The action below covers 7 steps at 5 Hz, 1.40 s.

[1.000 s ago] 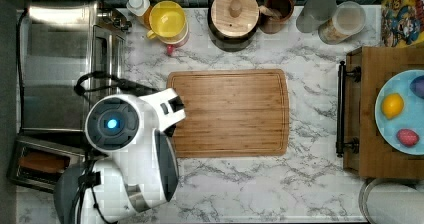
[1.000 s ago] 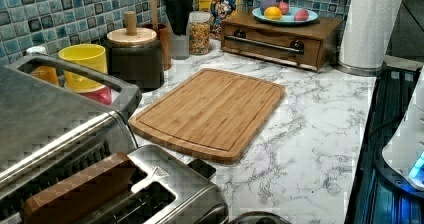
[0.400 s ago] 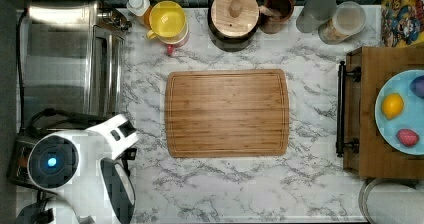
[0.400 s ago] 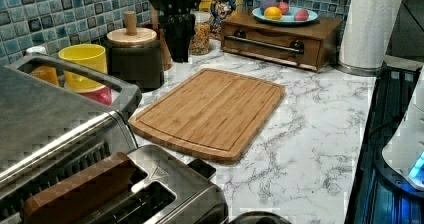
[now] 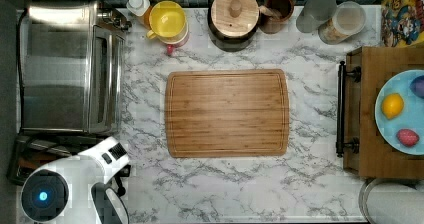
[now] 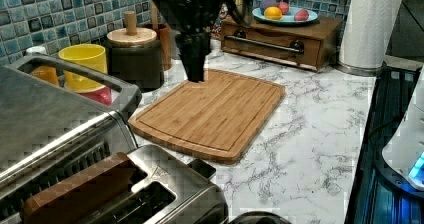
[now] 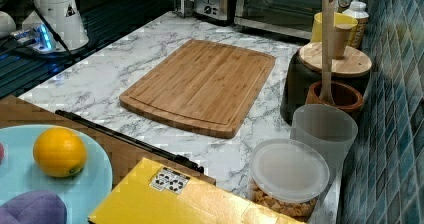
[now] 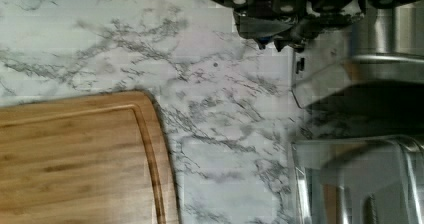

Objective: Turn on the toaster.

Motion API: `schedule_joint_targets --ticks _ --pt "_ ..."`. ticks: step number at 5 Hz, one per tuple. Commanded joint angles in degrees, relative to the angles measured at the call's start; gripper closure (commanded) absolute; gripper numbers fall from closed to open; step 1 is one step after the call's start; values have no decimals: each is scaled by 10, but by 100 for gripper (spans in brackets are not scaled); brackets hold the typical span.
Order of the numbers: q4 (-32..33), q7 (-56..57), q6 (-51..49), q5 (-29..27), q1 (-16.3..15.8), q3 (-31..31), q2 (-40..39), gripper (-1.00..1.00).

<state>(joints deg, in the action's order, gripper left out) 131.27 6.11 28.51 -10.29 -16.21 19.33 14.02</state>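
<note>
The toaster (image 6: 150, 194) is a small brushed-steel two-slot unit in the near foreground of the left view, with a brown slice (image 6: 75, 189) standing in one slot. In the top view the toaster (image 5: 27, 156) lies at the lower left, partly under my white arm (image 5: 75, 184). My gripper (image 6: 195, 74) hangs dark and blurred over the marble beside the cutting board (image 6: 210, 109), shut and holding nothing. In the wrist view the gripper (image 8: 280, 41) hovers over bare marble, with the toaster (image 8: 360, 179) off to one side.
A large steel toaster oven (image 5: 70, 66) stands beside the toaster. A yellow cup (image 5: 167, 19), a lidded dark canister (image 5: 235, 14), jars (image 5: 345, 21) and a cereal box line the back wall. A wooden box (image 5: 365, 109) bearing a fruit plate (image 5: 400, 111) sits at the top view's right.
In the top view my arm has swung from beside the cutting board down to the lower left, over the toaster's end. In the left view the gripper has come lower.
</note>
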Motion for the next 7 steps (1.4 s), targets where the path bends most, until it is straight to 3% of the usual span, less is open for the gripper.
schedule_joint_targets --ticks 1,7 --pt "10 -21 48 -73 -48 34 11 100" --pt "-41 -103 97 -85 -44 58 -78 100"
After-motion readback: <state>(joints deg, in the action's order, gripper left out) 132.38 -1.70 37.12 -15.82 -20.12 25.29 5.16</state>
